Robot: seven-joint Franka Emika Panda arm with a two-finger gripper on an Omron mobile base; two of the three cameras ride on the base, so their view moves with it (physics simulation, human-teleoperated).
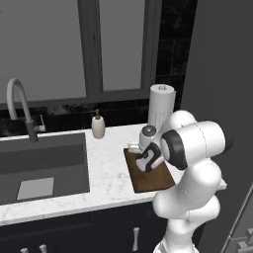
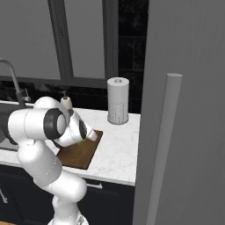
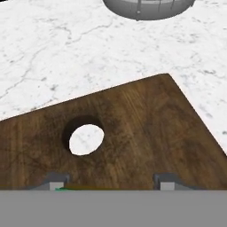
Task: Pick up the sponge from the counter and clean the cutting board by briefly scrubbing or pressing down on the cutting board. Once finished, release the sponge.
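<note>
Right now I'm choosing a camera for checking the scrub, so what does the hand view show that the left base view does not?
Hand view alone: the small round hole near the board's end, and a sliver of the green sponge between the tool's tips. Left base view alone: the dark grey sink basin, curved tap and pale soap bottle. Both: the dark brown wooden cutting board on the white marbled counter, and the grey paper-towel roll.

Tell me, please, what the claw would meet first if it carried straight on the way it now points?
Most likely the cutting board: the claw points down at its dark wood near the hole, a green sliver of sponge showing between its tips.
</note>
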